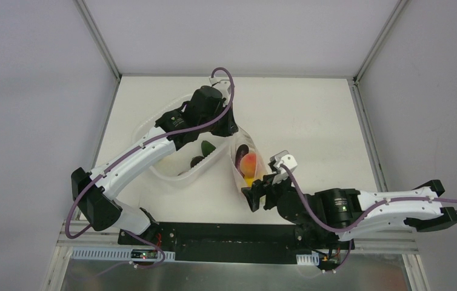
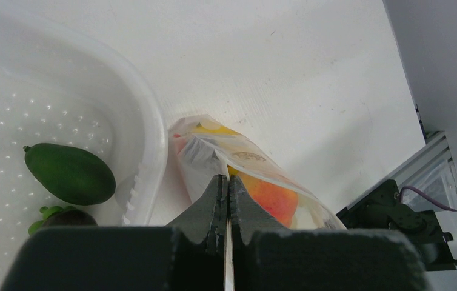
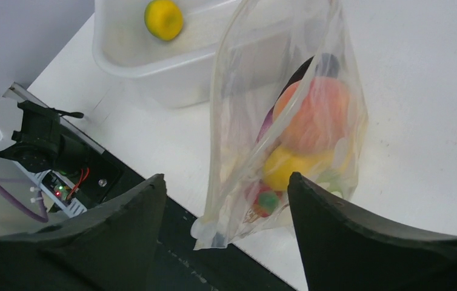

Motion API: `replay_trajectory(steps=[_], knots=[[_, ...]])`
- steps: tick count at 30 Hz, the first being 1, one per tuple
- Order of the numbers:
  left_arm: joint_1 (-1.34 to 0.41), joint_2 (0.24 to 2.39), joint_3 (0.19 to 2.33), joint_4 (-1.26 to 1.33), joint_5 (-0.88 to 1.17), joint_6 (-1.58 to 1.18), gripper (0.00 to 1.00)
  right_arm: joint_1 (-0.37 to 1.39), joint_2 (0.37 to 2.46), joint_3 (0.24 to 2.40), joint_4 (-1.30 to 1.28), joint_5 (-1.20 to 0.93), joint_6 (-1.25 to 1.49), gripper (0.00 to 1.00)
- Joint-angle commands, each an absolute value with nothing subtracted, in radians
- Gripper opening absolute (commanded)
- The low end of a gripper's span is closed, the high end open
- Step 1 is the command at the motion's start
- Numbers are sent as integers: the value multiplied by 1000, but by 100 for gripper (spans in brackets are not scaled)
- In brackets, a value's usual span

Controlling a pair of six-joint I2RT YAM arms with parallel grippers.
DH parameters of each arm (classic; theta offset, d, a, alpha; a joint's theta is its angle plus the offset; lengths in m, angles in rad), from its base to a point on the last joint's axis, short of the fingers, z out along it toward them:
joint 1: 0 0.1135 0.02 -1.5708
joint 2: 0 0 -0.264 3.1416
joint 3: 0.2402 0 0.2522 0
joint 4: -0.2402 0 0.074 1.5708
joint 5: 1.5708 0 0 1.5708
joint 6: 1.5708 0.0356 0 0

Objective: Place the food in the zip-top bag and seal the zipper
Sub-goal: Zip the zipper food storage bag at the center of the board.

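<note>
Just ahead of my open right fingers (image 3: 123, 242) hangs the zip-top bag (image 3: 238, 91), upright, pinched by my left fingers (image 2: 214, 206).

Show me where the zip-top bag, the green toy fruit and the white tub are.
zip-top bag (image 3: 238, 121), right wrist view, on its clear upper side wall.
green toy fruit (image 2: 68, 174), left wrist view, middle of its body.
white tub (image 2: 156, 145), left wrist view, on its rim beside the bag.
</note>
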State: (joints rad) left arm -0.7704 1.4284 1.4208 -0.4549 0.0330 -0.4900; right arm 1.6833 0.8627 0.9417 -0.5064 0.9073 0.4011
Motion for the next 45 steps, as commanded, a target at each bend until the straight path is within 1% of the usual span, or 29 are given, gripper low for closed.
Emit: replay_trajectory(steps=[1,4,6,11,13,14,15,18,20,25,26,27,29,31,33,36,37,39,40,45], knots=[[-757,1394,1454,-439,6,-515,0,1681,1025,1079,-586,877,425,83],[-757,1393,1454,-439,6,-516,0,1683,1177,1172,-752,1007,566,85],[-758,1393,1452,-439,6,-515,0,1683,1249,1214,-852,1058,614,87],[-755,1385,1442,-439,6,-511,0,1683,1353,1277,-973,1094,724,88],[-753,1379,1434,-438,6,-511,0,1683,1361,1274,-992,1100,760,86],[-752,1376,1430,-436,6,-511,0,1683,1357,1263,-989,1102,769,81],[-750,1371,1425,-433,6,-511,0,1683,1347,1252,-986,1107,776,74],[-744,1363,1413,-428,6,-512,0,1683,1285,1217,-965,1114,786,49],[-741,1358,1408,-426,5,-512,0,1677,1228,1169,-897,1102,730,32],[-736,1339,1395,-411,6,-509,0,1600,1028,1001,-572,968,510,1],[-736,1334,1394,-412,5,-507,0,1578,984,977,-529,935,480,0],[-733,1331,1393,-416,5,-504,4,1558,943,958,-497,911,457,0],[-728,1324,1389,-426,6,-495,18,1524,859,933,-443,859,397,0],[-724,1304,1379,-427,5,-482,41,1499,779,918,-402,768,320,0],[-720,1273,1353,-412,6,-465,61,1474,727,927,-400,665,257,0],[-711,1199,1327,-402,5,-422,83,1461,686,954,-445,581,207,0],[-709,1175,1319,-404,5,-400,88,1458,680,965,-465,567,198,0],[-705,1119,1301,-404,17,-322,96,1453,674,981,-491,519,172,0],[-703,1094,1290,-398,37,-282,98,1452,674,988,-501,488,156,0],[-703,1011,1256,-384,234,-56,99,1439,728,1063,-545,260,54,0]])
